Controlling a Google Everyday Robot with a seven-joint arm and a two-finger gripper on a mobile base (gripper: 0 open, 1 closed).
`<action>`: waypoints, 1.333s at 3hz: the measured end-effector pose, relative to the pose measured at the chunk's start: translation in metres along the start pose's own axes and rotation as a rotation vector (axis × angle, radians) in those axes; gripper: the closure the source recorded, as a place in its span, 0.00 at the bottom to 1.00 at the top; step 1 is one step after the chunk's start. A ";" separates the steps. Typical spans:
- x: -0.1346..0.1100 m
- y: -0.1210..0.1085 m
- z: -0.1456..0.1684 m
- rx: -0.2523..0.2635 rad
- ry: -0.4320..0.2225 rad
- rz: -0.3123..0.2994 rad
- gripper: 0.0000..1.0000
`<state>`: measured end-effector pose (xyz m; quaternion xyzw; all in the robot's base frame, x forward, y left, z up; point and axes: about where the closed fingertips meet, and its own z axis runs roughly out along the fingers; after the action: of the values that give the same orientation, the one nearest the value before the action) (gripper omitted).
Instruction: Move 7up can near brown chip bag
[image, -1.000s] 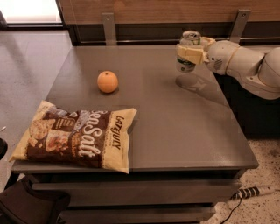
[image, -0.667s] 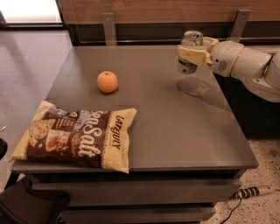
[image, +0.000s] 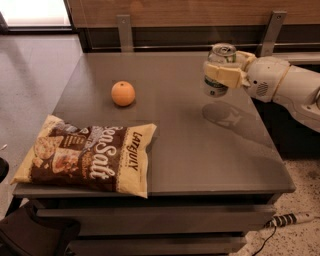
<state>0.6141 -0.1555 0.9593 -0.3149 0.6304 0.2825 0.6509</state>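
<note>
- While my gripper (image: 221, 75) hangs in the upper right of the frame, its two cream fingers are clamped around the middle of the 7up can (image: 215, 88), which sits upright in them with its silver top showing above.
- Compared with a second ago, the can and gripper have shifted only slightly, a touch lower and to the right in the frame. The dark reflection under the can has slid the same way across the table (image: 200, 165).
- The can is clear of the tabletop, with a gap of bare grey surface between its base and that reflection. I take the lift as done and the carry as barely begun.
- The brown chip bag (image: 87, 160) lies flat at the lower left, by the table's near edge and well apart from the can. It has not moved.
- The orange (image: 123, 93) sits left of centre, above the bag and roughly between the can and the bag's upper end, and it has also stayed put.
- For the task, nearly the whole crossing is still ahead: I judge I must sweep my arm (image: 285, 87) leftward and toward the bottom of the frame.
- I should pass on the near side of the orange and set the can down on the bare patch just right of the bag.
</note>
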 end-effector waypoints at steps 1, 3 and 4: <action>0.002 0.032 -0.013 -0.021 0.004 0.016 1.00; 0.010 0.094 -0.018 -0.105 -0.016 0.035 1.00; 0.013 0.112 -0.017 -0.149 -0.034 0.056 1.00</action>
<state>0.5186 -0.0970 0.9407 -0.3396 0.6053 0.3519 0.6280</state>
